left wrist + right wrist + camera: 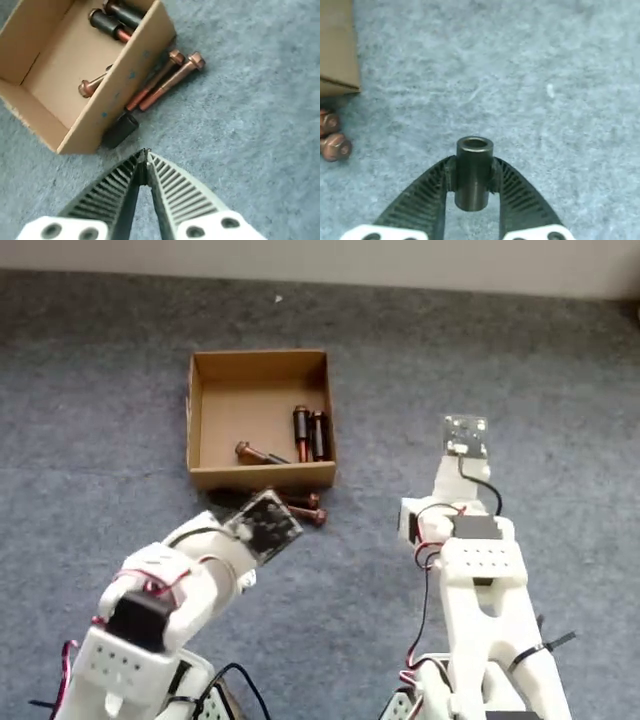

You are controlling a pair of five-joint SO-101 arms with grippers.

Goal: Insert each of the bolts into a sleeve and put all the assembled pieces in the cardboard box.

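The cardboard box holds two bolts with black sleeves on them and one copper bolt with a black sleeve on its far end. Two more copper bolts lie side by side on the carpet against the box's front wall, and a loose black sleeve lies at the wall just beyond them. My left gripper is shut with nothing in it, its tips a short way from that sleeve. My right gripper is shut on another black sleeve, held upright with its open bore showing, over bare carpet to the right of the box.
Grey carpet covers the whole table. The heads of the two loose bolts and a box corner show at the edge of the right wrist view. The right arm stands well to the right of the box.
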